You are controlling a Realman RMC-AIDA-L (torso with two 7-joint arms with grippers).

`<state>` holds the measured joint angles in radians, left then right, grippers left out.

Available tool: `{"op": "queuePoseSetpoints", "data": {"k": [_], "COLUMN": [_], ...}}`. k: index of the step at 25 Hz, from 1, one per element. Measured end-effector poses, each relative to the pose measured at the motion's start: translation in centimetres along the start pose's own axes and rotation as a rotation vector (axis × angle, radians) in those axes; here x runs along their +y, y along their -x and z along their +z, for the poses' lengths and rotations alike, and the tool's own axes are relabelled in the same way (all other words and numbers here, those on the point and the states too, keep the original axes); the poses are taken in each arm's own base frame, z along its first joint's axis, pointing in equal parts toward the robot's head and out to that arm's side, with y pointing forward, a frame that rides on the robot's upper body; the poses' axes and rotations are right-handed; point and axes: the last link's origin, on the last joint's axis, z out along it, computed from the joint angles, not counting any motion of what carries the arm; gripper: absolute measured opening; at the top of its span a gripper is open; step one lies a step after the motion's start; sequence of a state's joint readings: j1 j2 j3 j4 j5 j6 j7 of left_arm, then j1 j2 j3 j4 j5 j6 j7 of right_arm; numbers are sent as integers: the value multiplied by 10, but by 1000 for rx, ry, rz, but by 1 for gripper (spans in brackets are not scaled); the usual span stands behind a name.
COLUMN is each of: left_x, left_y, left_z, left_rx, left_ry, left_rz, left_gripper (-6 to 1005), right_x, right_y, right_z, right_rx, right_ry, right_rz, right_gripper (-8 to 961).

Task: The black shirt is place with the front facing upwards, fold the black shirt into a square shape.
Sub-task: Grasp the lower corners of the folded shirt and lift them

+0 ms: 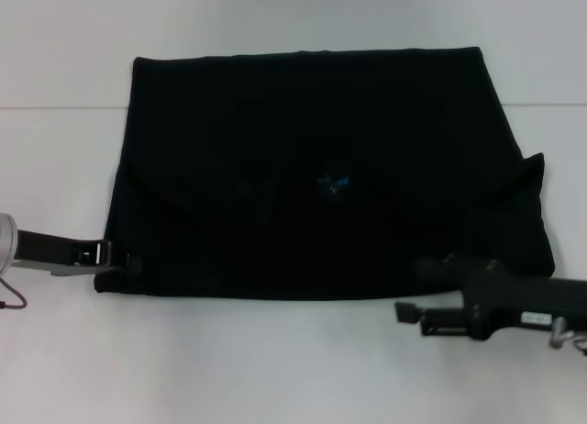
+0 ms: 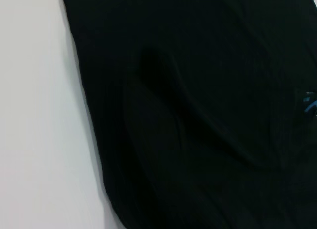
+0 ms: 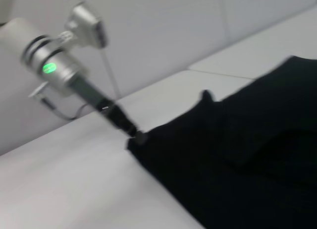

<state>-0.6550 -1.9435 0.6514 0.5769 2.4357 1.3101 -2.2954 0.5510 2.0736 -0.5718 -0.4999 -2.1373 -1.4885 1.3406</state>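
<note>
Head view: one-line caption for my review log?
Partly folded black shirt on white table; left gripper at its near-left corner, right gripper near its near-right edge.

- A white table (image 1: 293, 360) fills the head view from edge to edge, its surface plain and matte
- A thin seam (image 1: 55, 106) runs straight across the upper part of that view, from the left edge to the right edge, dividing the tabletop into a far panel and a near panel
- Light is even and soft, slightly brighter across the lower middle of the frame
- In the right wrist view a pale wall (image 3: 163, 35) rises behind the table's far edge, filling the top of the frame, with a faint vertical joint at upper right
</note>
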Motion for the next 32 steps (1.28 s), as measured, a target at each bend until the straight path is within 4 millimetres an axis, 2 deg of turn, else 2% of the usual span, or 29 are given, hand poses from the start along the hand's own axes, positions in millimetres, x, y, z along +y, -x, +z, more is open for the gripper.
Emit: {"op": "queuePoseSetpoints", "data": {"k": [2, 4, 11, 13, 15, 18, 22, 26, 32], "left_x": [0, 0, 3, 4, 4, 5, 6, 6, 7], "left_y": [0, -1, -6, -6, -6, -6, -6, -7, -9], "left_z": [0, -1, -3, -4, -4, -4, -4, -4, -4], "left_rx": [3, 6, -3, -9, -9, -8, -9, -8, -6], "left_ry": [1, 4, 12, 17, 21, 26, 28, 29, 30], "left_rz": [1, 1, 10, 9, 8, 6, 7, 8, 9], "left_gripper": [216, 48, 48, 48, 48, 48, 48, 48, 48], "right_x": [-6, -19, -67, -75, -80, -84, -86, -83, -78], "right_y": [4, 15, 67, 80, 87, 91, 87, 80, 74], "right_z": [-6, -22, -95, -108, -111, -98, -62, -36, -17], "right_rx": [8, 32, 153, 207, 254, 321, 386, 433, 453], "right_ry": [-19, -72, -327, -410, -486, -531, -524, -511, -501], "right_rz": [42, 134, 528, 610, 660, 672, 648, 618, 599], "right_gripper": [939, 938, 934, 932, 931, 930, 927, 925, 922]}}
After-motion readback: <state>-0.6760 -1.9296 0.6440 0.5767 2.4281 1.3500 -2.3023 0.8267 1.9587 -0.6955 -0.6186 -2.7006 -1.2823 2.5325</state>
